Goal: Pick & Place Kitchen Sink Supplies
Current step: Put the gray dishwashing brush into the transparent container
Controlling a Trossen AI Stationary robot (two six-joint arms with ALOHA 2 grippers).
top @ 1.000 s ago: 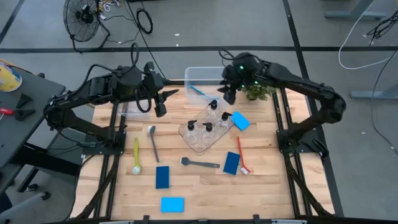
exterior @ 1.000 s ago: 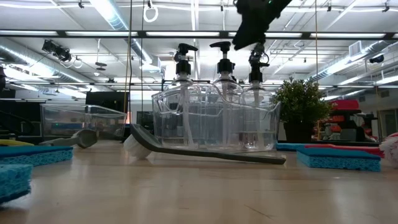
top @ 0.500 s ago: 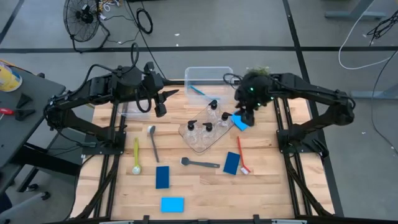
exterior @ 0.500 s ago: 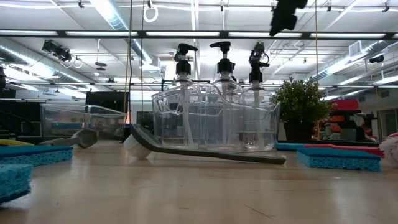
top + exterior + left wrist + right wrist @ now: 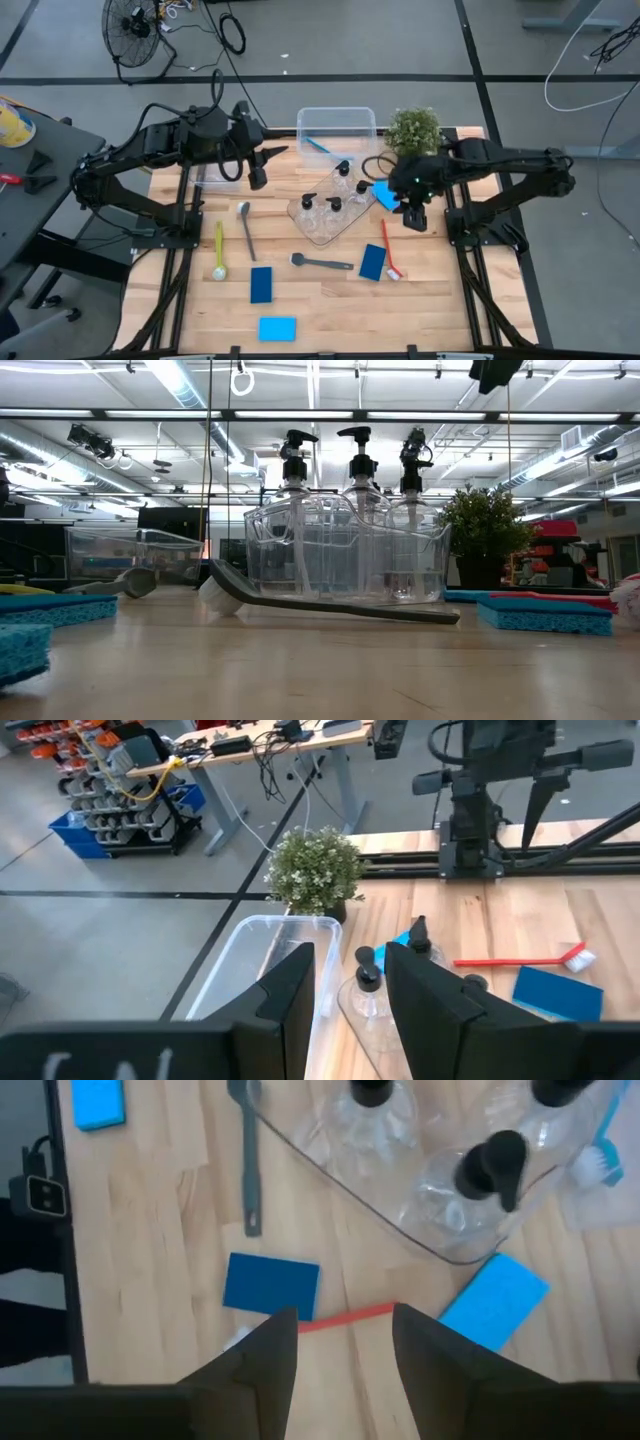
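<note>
Above the slim red brush [image 5: 390,248] on pale plank wood, right tool [image 5: 413,221] hovers spread, empty.

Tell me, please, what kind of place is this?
Probably a robotics lab or workshop, not a home kitchen. The wooden table stands on a grey concrete floor beside a fan, under exposed ducts and strip lights, with shelves of parts bins nearby.

Overhead, table-level and 2 wrist cameras, all sharing the clear tray [image 5: 325,225]
</note>
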